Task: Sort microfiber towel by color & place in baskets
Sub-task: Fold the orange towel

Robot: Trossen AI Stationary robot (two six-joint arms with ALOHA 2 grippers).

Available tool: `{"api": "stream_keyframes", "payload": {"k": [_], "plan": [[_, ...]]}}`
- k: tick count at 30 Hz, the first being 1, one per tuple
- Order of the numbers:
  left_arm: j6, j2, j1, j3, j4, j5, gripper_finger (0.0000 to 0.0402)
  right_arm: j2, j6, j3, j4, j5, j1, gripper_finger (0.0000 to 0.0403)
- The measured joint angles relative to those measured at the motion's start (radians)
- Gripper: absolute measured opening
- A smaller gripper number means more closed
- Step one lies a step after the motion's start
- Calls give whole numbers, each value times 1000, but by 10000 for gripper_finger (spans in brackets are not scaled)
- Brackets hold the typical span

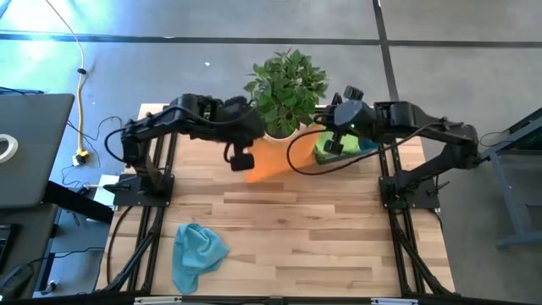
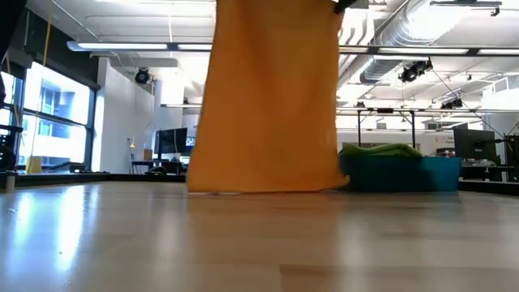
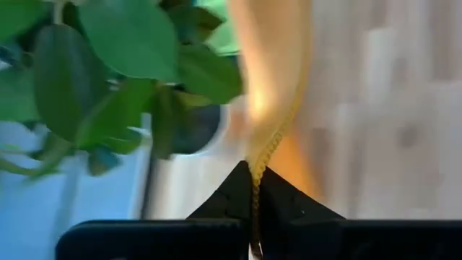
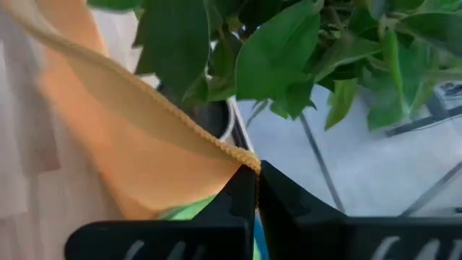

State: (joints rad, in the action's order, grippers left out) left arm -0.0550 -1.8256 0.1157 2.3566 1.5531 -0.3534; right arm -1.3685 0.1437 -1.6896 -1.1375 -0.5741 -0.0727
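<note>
orange towel [image 1: 273,161]: hangs stretched between the two grippers, upper centre of the high view, just in front of the plant; in the low view its lower hem touches or nearly touches the table
left gripper [image 3: 254,189]: shut, pinching one top corner of the orange towel, left of centre in the high view
right gripper [image 4: 256,180]: shut, pinching the other top corner, close over the basket
basket [image 2: 405,173]: teal, at the upper right of the table in the high view; a green towel [image 2: 379,150] already lies in it
blue towel [image 1: 197,253]: crumpled at the lower left of the table, well apart from both arms, untouched
step in hand: my reading is a two-gripper carry of the orange towel, held spread and lifted, not yet put down
next move: it needs a place for orange. The only basket I can see already holds green, so the arms should either find a second basket out of view or lower the towel elsewhere; both grippers must travel together so the cloth clears the plant [image 1: 286,83] leaves
risk: the hanging hem may drag on the table or catch the basket rim
count, towels: three (one orange, one green, one blue)
count, baskets: one seen
count, grippers: two, both busy
count, plants: one, in a white pot
table [image 1: 322,246]: light wood
</note>
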Motion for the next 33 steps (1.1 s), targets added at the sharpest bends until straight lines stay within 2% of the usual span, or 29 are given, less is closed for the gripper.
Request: {"api": "stream_keyframes", "payload": {"k": [2,6,9,13,17,20,24,30,33], "plan": [[91,5,-18,0,1,80,0,-2,-43,3,-2,25,13,0],[227,-19,-95,-4,17,230,0,-1,-211,68,-27,183,71,0],[192,-51,-179,-57,4,259,0,-2,-326,159,-2,264,137,0],[188,-77,-265,-193,-40,262,0,-2,-444,308,64,359,221,0],[210,-86,-309,-372,-165,259,0,-2,-541,454,166,431,287,0],[231,-87,-331,-514,-333,286,0,-2,-603,564,267,516,327,0],[373,-86,-365,-644,-518,324,0,-2,-667,680,391,565,389,0],[629,-85,-450,-727,-743,324,0,-2,-734,763,491,569,483,0],[710,-85,-498,-746,-886,324,0,-2,-780,776,543,648,528,0]]}}
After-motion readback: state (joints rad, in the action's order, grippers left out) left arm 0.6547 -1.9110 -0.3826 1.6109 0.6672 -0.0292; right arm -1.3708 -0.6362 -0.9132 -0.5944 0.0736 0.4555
